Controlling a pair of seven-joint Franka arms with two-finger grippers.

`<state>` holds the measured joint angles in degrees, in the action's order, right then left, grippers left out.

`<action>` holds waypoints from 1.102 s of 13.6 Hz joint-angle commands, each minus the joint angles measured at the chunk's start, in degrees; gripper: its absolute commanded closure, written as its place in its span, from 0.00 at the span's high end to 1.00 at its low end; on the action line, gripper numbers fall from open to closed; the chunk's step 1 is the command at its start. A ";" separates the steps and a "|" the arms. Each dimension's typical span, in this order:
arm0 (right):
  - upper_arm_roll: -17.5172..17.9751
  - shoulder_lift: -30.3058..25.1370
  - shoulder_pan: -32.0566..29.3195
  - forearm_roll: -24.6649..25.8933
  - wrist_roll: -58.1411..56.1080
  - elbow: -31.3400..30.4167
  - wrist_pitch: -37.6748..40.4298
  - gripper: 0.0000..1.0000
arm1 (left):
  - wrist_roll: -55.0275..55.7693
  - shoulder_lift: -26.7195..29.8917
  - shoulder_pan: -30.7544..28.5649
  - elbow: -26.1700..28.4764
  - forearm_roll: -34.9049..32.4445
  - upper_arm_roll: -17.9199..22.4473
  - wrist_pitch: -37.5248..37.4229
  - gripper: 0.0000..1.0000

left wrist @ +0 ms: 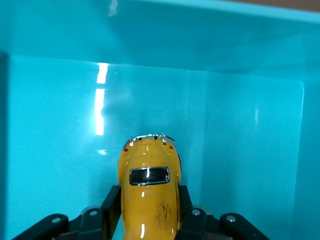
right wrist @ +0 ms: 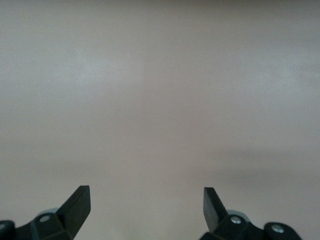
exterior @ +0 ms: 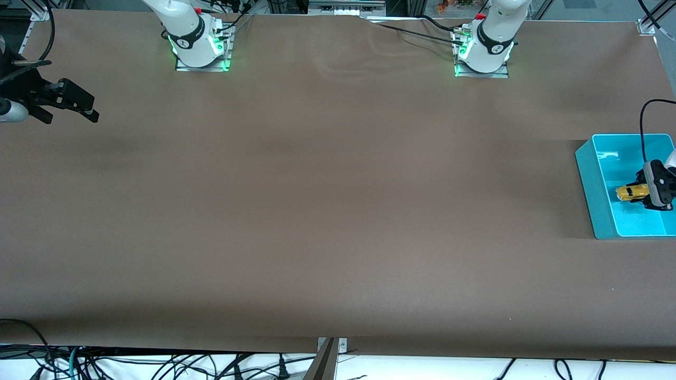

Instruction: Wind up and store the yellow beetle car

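The yellow beetle car (exterior: 628,193) is bright yellow and rounded with a dark window. It sits between the fingers of my left gripper (exterior: 638,193), which is shut on it inside the teal bin (exterior: 585,161) at the left arm's end of the table. In the left wrist view the car (left wrist: 150,155) points toward the bin's wall (left wrist: 225,100), with my left gripper (left wrist: 148,200) pressed against its two sides. I cannot tell whether the car touches the bin floor. My right gripper (exterior: 79,103) waits open and empty over the right arm's end of the table, and it shows in its own view (right wrist: 146,200) above bare brown cloth.
The brown table cover (exterior: 338,211) is wide and flat. The teal bin's walls stand around the left gripper. Cables hang along the table's edge nearest the front camera (exterior: 158,364).
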<state>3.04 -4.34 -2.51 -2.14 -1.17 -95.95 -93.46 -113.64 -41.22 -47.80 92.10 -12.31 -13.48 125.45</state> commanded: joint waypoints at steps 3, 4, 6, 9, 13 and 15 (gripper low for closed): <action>-0.05 -0.14 0.40 0.11 0.47 0.85 0.74 1.00 | -2.28 -0.35 -2.21 -0.26 -0.70 -1.02 -0.20 1.00; -0.05 -0.14 0.40 0.11 0.47 0.85 0.74 1.00 | -2.37 -0.26 -2.21 -0.26 -0.44 -1.11 -0.55 1.00; -0.05 -0.14 0.40 0.11 0.47 0.85 0.74 1.00 | -1.94 0.44 -2.12 -0.61 -0.35 -1.46 -1.86 1.00; -0.05 -0.14 0.40 0.11 0.47 0.85 0.74 1.00 | -1.32 4.20 -2.12 -1.40 -0.35 -1.55 -6.25 1.00; -0.05 -0.14 0.40 0.03 0.47 0.85 0.74 1.00 | 6.73 10.46 -0.80 -4.72 -0.35 -2.95 -16.17 1.00; -0.05 -0.14 0.40 0.11 0.38 0.85 0.74 1.00 | 16.03 10.64 -0.37 -9.37 -0.52 -5.75 -23.98 1.00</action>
<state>3.05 -4.34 -2.35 -2.14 -1.17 -95.95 -93.46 -104.79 -30.52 -48.97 86.74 -12.31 -17.40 107.54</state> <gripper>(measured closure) 0.000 0.000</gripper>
